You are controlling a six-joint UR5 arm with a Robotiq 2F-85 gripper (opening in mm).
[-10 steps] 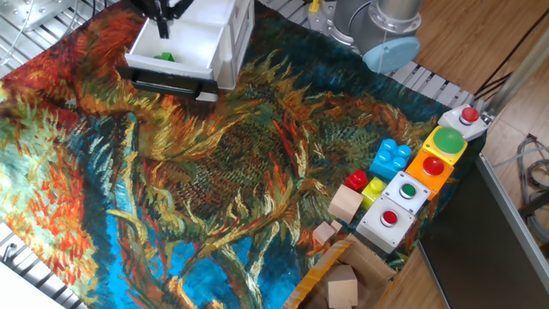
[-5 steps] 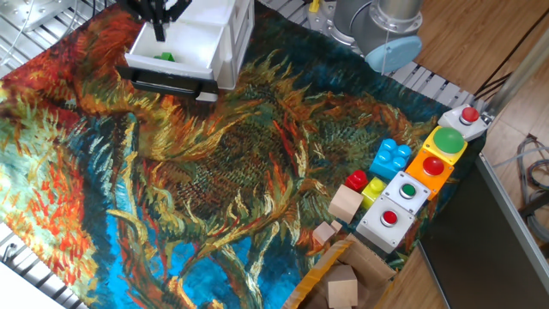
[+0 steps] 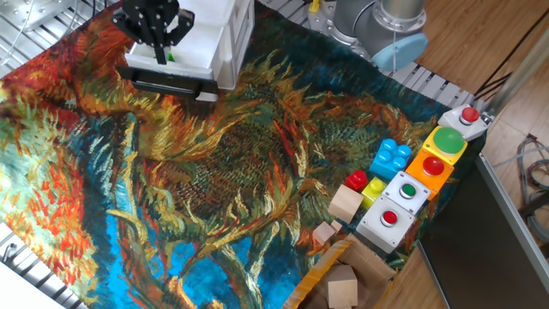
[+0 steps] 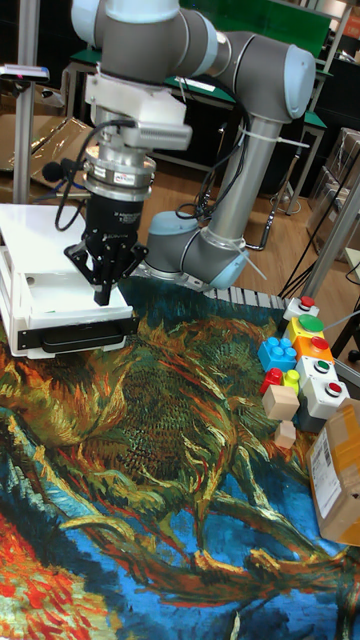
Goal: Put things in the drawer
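Observation:
The white drawer (image 3: 199, 45) stands pulled out at the table's far left, its dark front (image 3: 167, 83) facing the cloth; in the tall fixed view the drawer (image 4: 40, 300) sits at the left. A small green brick (image 3: 171, 57) lies inside it, partly hidden behind my fingers. My gripper (image 3: 161, 58) points straight down over the drawer, fingertips drawn together to a point just left of the brick. The tall fixed view shows the gripper (image 4: 103, 295) the same way, with the brick hidden there.
The white cabinet (image 3: 236, 39) backs the drawer. At the right stand a blue brick (image 3: 393, 157), a red brick (image 3: 357, 180), a yellow brick (image 3: 375, 187), wooden blocks (image 3: 345, 204), button boxes (image 3: 429, 167) and a cardboard box (image 3: 343, 279). A painted cloth (image 3: 214, 172) covers the table.
My gripper has moved level over the drawer, now covering most of the green brick. The brick and drawer have not moved.

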